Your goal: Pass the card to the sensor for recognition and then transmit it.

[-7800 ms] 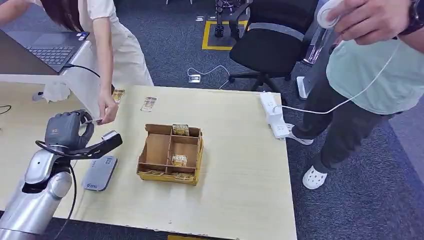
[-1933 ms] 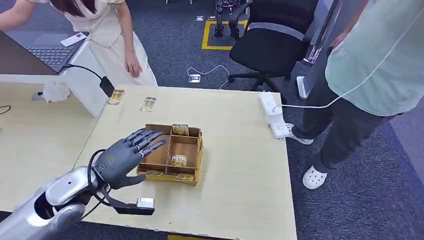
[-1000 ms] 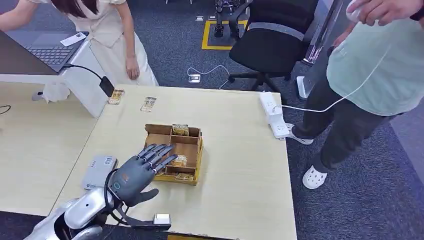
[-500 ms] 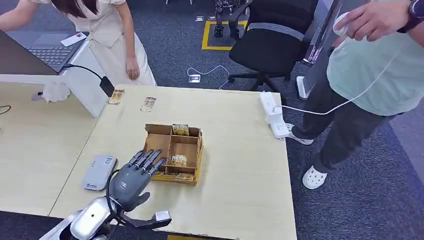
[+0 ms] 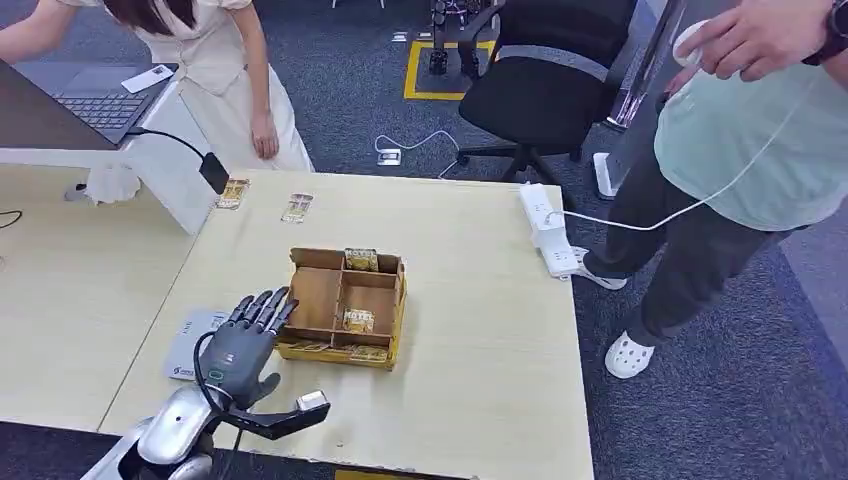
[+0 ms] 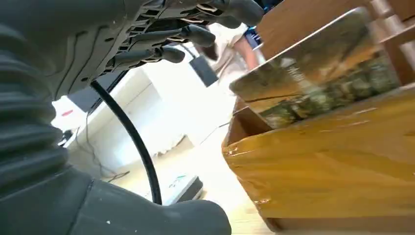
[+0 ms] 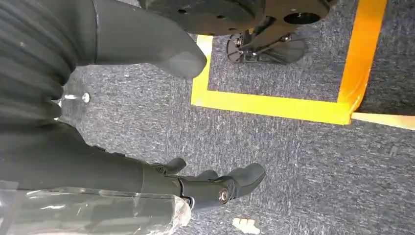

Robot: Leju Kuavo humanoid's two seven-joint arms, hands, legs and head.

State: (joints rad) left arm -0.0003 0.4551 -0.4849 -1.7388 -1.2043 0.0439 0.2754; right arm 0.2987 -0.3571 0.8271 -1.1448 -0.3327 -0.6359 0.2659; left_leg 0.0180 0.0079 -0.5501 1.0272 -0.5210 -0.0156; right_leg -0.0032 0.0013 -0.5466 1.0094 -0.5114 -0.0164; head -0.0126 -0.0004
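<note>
- Overhead, the left hand [image 5: 240, 350] hovers at about 8 o'clock of the divided cardboard box [image 5: 342, 307], fingers [image 5: 262, 305] straight, spread apart and empty, tips at the box's near-left corner.
- At 9 o'clock of that hand, partly hidden beneath it, lies the grey sensor pad [image 5: 186, 350] on the pale table [image 5: 480, 330].
- Cards stand in the box: one card [image 5: 358, 320] in the middle cell, another card [image 5: 361, 260] at the box's 12 o'clock wall; two loose cards [image 5: 297, 208] lie toward the table's 11 o'clock edge.
- Up close, the left wrist view adds the box's glossy yellow wall [image 6: 333, 166], a tilted card [image 6: 318, 83] above it, and the fingers [image 6: 195, 35] clear of both.
- From the right wrist view, the right hand [image 7: 161, 166] hangs over grey carpet [image 7: 293, 161] with yellow tape [image 7: 274, 105]; its fingers [image 7: 235, 183] are nearly straight and empty.
</note>
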